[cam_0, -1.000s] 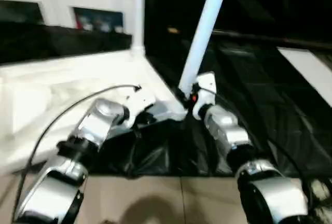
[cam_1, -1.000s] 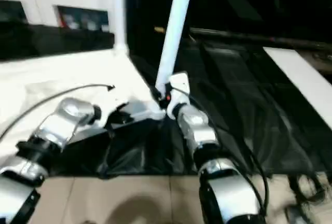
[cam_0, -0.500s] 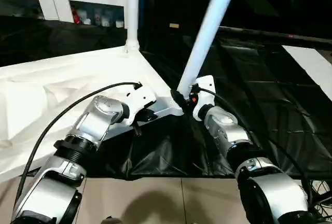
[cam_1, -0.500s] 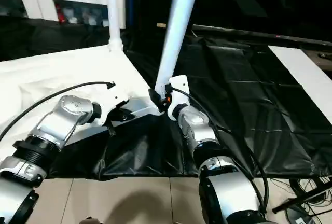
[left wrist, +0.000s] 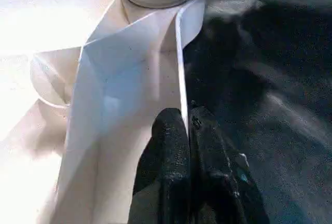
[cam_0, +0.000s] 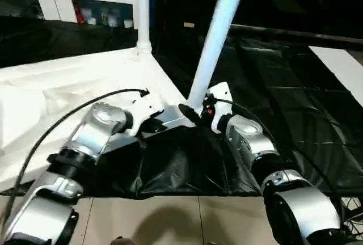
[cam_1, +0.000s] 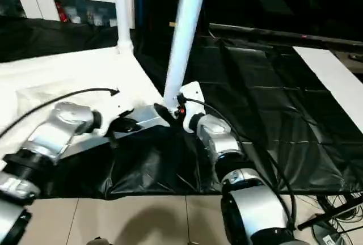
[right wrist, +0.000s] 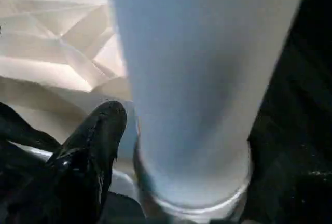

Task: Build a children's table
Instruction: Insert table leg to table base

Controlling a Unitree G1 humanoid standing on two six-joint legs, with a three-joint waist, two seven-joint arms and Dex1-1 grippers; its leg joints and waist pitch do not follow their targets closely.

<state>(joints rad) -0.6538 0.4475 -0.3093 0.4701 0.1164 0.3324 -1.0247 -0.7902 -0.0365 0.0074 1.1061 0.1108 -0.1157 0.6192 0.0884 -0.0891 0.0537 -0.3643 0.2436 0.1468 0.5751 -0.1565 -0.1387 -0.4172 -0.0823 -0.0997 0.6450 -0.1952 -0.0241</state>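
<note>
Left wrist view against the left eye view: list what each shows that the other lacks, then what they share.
Left wrist view alone: close up, the left gripper has its two black fingers pinched shut on the thin edge of the white table top.

Left eye view alone: the right gripper at the base of a tilted leg, a second leg standing upright in the far corner, both silver forearms, and white cabinets behind.

Both: the table top lying on the black cover, with the left gripper at its near edge.
</note>
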